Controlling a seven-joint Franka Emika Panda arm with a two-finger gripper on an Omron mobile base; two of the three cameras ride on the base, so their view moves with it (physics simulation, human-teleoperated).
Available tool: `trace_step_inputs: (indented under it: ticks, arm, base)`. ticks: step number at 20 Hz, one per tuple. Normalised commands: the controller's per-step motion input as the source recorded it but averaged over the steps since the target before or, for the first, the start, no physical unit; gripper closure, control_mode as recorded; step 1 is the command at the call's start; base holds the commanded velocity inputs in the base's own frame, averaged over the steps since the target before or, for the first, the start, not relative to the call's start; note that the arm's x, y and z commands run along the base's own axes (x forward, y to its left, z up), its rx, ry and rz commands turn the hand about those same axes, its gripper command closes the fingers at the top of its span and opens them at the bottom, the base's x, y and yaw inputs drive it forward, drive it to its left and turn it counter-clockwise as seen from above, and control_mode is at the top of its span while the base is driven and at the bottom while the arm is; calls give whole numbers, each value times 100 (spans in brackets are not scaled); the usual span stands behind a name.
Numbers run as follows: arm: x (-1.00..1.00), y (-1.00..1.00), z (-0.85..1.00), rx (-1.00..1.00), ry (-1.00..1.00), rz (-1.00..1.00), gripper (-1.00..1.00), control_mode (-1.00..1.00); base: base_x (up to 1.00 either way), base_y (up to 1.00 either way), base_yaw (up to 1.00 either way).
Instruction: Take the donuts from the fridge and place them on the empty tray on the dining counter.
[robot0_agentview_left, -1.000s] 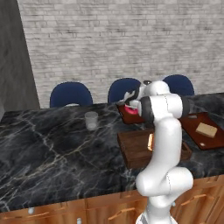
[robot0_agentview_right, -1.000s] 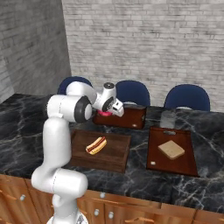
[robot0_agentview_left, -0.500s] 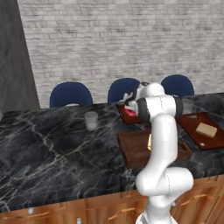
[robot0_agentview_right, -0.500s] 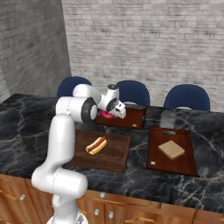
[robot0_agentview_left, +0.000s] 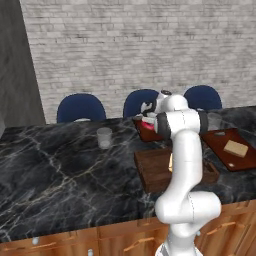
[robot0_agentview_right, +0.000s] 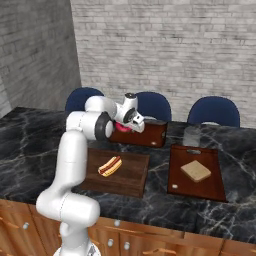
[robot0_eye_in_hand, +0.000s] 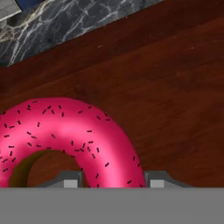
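Observation:
A red-pink donut (robot0_eye_in_hand: 65, 127) with dark sprinkles lies on the dark reddish-brown empty tray (robot0_eye_in_hand: 166, 87), close under the hand camera. My gripper (robot0_eye_in_hand: 113, 181) straddles the ring's right side, one tip against each flank, shut on it. From the base views, the gripper (robot0_agentview_left: 147, 117) (robot0_agentview_right: 131, 125) reaches down over the small tray (robot0_agentview_left: 150, 131) (robot0_agentview_right: 152, 135) at the far side of the dining counter (robot0_agentview_left: 60, 170) (robot0_agentview_right: 30, 145), and the donut (robot0_agentview_right: 125, 128) peeks out pink beneath it. The fridge is out of view.
A larger wooden tray (robot0_agentview_right: 127, 177) holds a hot dog (robot0_agentview_right: 110, 165) near the front. A tray with a tan square (robot0_agentview_right: 196, 171) lies to the right, behind it a glass (robot0_agentview_right: 191, 136) (robot0_agentview_left: 104, 137). Blue chairs (robot0_agentview_left: 81, 107) stand behind the counter.
The arm's upper links have turned slightly while the gripper stayed over the small tray with the donut; the jaws look barely wider.

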Motion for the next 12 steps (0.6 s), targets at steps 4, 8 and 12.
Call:
trace_step_inputs:
  ticks: [4,8,12]
  arm:
    - [-54,0,39,3,-5,0,-100,-100]
    - [-72,2,69,3,-26,0,-100,-100]
    - [-100,33,94,-5,-69,8,-100,-100]
  base:
    - [0,0,0]
    - [0,0,0]
    - [0,0,0]
